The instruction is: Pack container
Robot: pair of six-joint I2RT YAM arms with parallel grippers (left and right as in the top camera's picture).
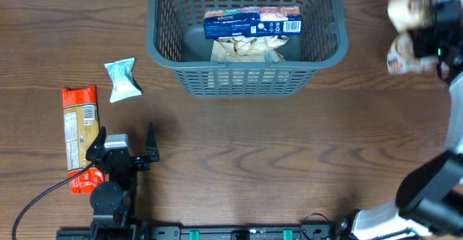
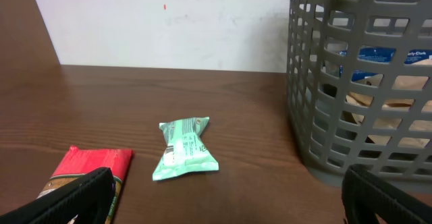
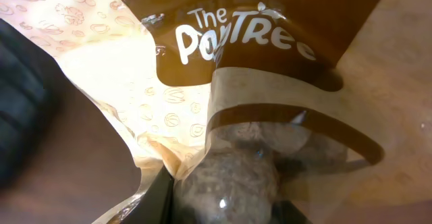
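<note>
At the far middle of the brown wooden worktop (image 1: pixel 275 146) stands the large dark grey basket (image 1: pixel 246 81), upright, its slotted walls showing what lies inside. To the right of the basket, close to the worktop's far right corner, the right gripper (image 1: pixel 423 34) is clenched on a cream and brown snack bag (image 1: pixel 404 12), which bulges out on either side of it. The right wrist view is filled by that bag, squeezed in at the bottom edge, with white lettering on its brown band. Well in front of the basket and to its left, the left gripper (image 1: pixel 125 140) is released, its jaws spread wide with nothing between them, pointing toward the far edge, left of the basket. Left of the basket and nearer the front, a long red snack pack (image 1: pixel 78 124) lies flat, lengthwise front to back, its near end beside the left gripper. Inside the basket a blue box (image 1: pixel 252 23) lies across the far part, and a pale beige bag (image 1: pixel 246 48) lies in front of it on the floor. Just off the basket's front left corner lies a small mint green packet (image 1: pixel 123 79), apart from the red pack.
</note>
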